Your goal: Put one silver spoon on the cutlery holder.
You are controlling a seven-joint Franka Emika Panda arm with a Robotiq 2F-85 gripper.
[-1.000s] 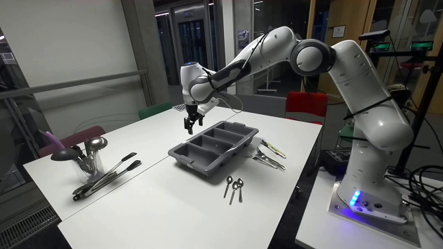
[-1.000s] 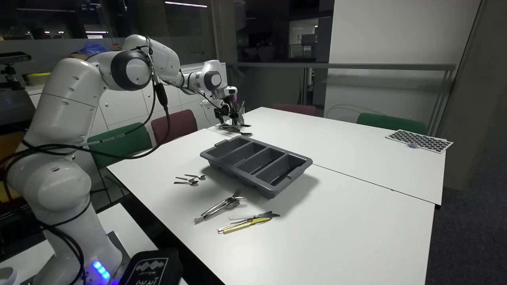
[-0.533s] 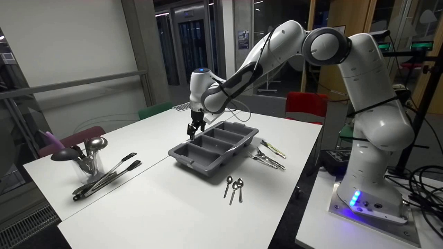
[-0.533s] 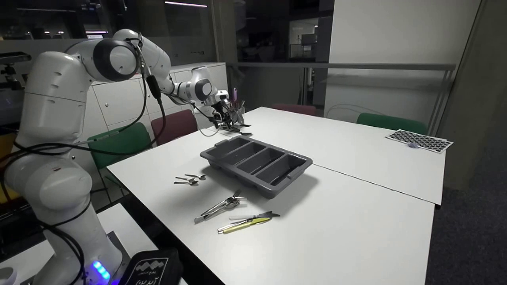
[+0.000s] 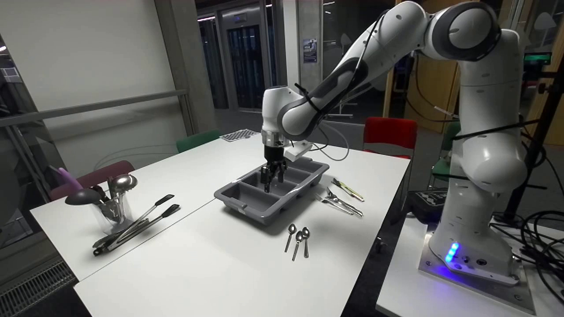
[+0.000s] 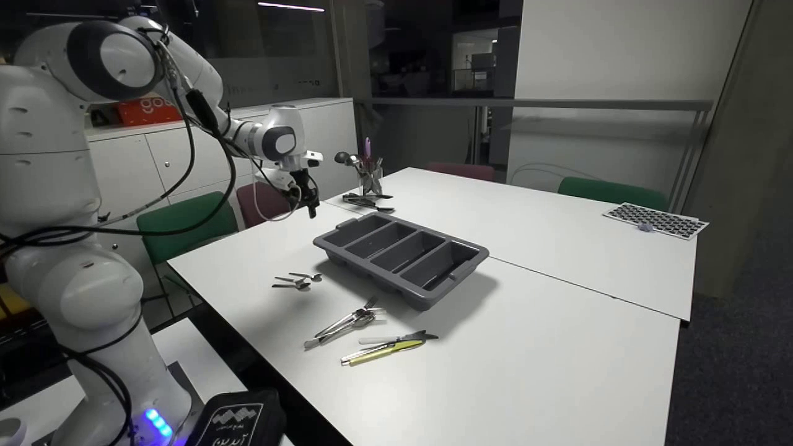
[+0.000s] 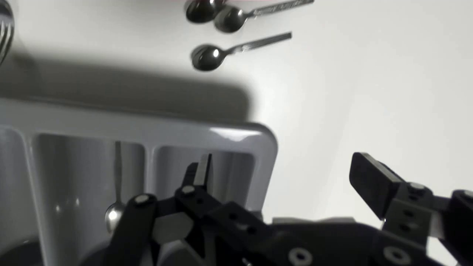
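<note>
Gripper [image 7: 283, 165] hangs spread wide near one end of the cutlery holder [image 7: 166, 129]; one silver spoon [image 7: 118, 190] lies outside the fingers [image 7: 202, 171], in the second compartment from that end.

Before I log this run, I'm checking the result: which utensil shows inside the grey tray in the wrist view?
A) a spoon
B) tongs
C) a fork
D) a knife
A: the wrist view shows a spoon lying inside the tray, while a fork lies outside it.

Free gap between cutlery holder [image 6: 372, 271] and three spoons [image 5: 300, 237]; dividers [image 7: 149, 159] bar sideways passage.
</note>
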